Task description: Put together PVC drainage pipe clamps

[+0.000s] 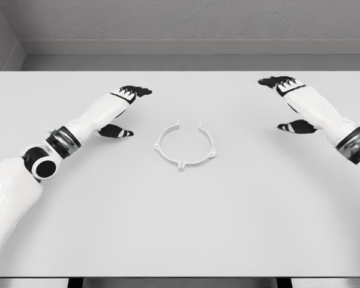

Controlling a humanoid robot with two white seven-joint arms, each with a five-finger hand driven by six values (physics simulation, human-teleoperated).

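Midway across the tabletop (pixel 180 228) lies the white clamp ring (pixel 185 147), untouched; left hand (pixel 132 93) and right hand (pixel 277 83) flank it, fingers spread, empty. Assembly seems unstarted.

Left arm came in from the lower left, white forearm angled up and toward the centre, dark band and round black joint visible near the elbow. Left hand (pixel 131 94) sat at the arm's far end, black fingers extended and relaxed, thumb (pixel 116 131) jutting out to the side below the forearm, gripping nothing.

Right arm entered from the right edge, forearm slanting up and inward, dark band near the elbow. Right hand (pixel 277 83) mirrored the other: fingers stretched flat and loose, thumb (pixel 296 126) splayed beneath, nothing held. The two hands were well apart.
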